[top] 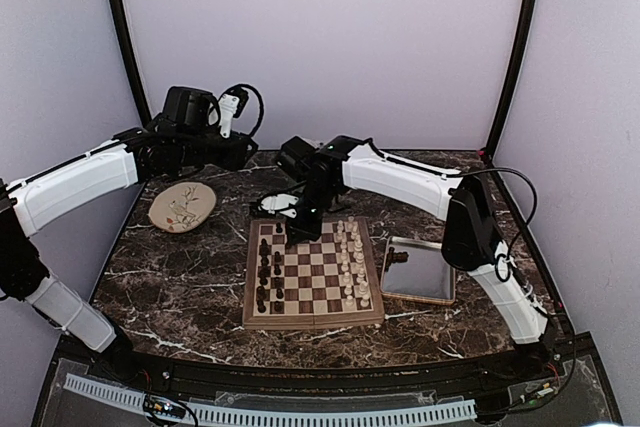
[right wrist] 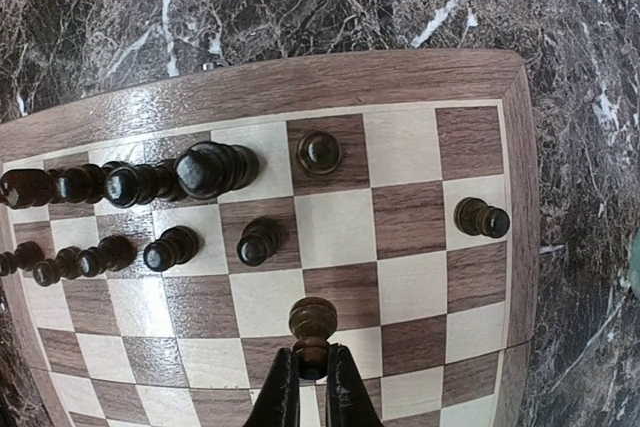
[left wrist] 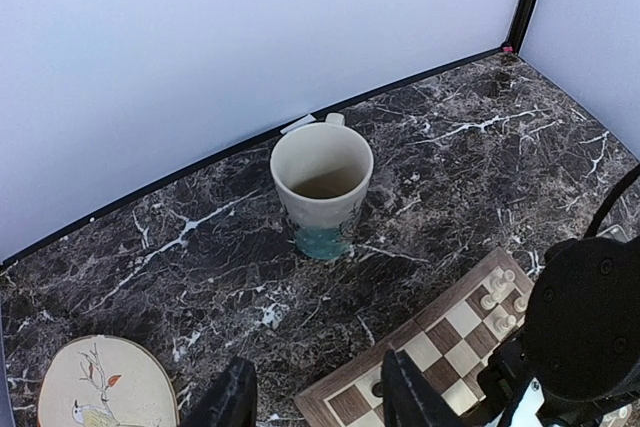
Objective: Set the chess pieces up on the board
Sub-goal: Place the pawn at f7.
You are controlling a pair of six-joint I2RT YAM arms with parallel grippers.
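Though tiny — dark, glossy chess pieces (right wrist: pixel 205 169)

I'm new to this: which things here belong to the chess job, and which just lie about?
Job: dark brown wooden chessmen; checkered square wooden chessboard.
Lying about: cream ceramic mug; oval bird-painted plate; shiny rectangular metal tray.

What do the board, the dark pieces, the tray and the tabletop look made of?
The board: wood, glossy, with grain visible on border and squares. The dark pieces: probably stained wood, with slightly glossy highlights. The tray: likely polished metal; it mirrors its surroundings. The tabletop: dark marble look with white veins, possibly a printed laminate.
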